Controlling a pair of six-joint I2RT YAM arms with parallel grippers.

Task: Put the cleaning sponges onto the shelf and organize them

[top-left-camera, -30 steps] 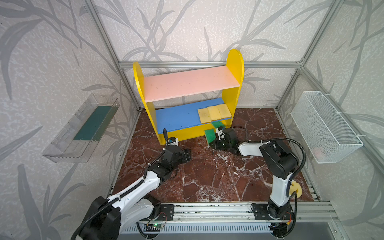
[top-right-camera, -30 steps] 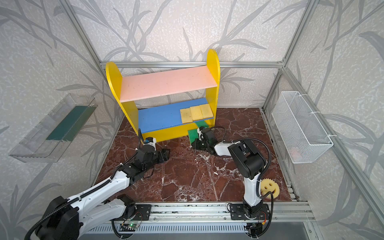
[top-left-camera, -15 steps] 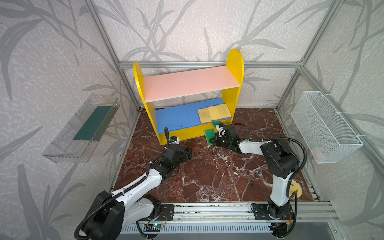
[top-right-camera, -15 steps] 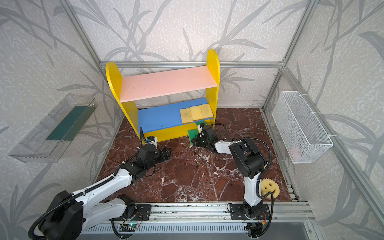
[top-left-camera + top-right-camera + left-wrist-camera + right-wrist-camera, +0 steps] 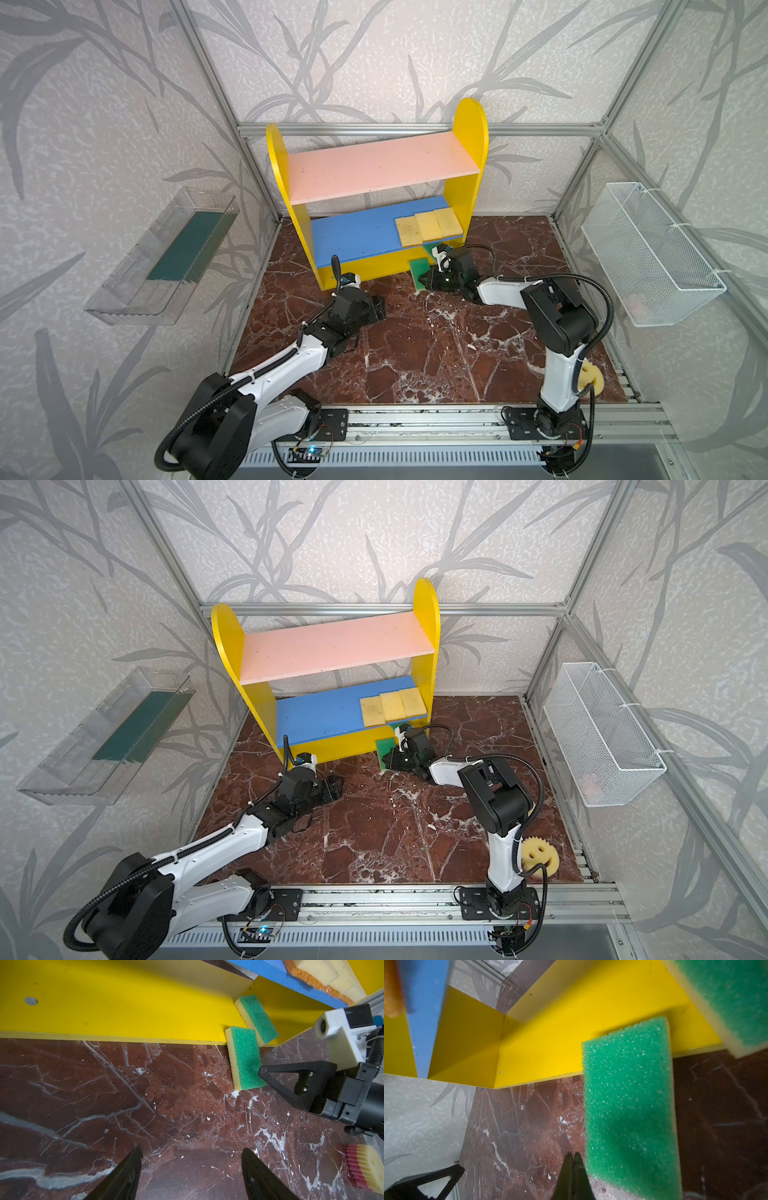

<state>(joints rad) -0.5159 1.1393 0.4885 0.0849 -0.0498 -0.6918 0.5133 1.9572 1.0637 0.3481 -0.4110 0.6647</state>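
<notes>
The shelf (image 5: 376, 174) (image 5: 332, 648) stands at the back, with three pale yellow cleaning sponges (image 5: 428, 226) (image 5: 392, 706) side by side at the right end of its blue board. One green-faced sponge (image 5: 257, 1016) (image 5: 729, 999) lies on the yellow base. Another green-faced sponge (image 5: 419, 272) (image 5: 385, 752) (image 5: 245, 1057) (image 5: 629, 1105) slants from the base's front edge down to the floor. My right gripper (image 5: 424, 278) (image 5: 390, 763) (image 5: 572, 1155) is shut and empty, its tips right beside this sponge's lower end. My left gripper (image 5: 380, 305) (image 5: 338, 785) (image 5: 191, 1153) is open over bare floor. A smiley sponge (image 5: 539, 856) (image 5: 365, 1167) lies by the right arm's base.
A clear plastic tray (image 5: 166, 257) with a dark green liner hangs on the left wall. A white wire basket (image 5: 648, 253) hangs on the right wall with something pink (image 5: 636, 305) inside. An aluminium rail (image 5: 415, 419) runs along the front of the marble floor.
The right gripper has edged slightly toward the slanting green sponge, staying shut. The left gripper has crept a little forward, still open. The sponges have not moved.
</notes>
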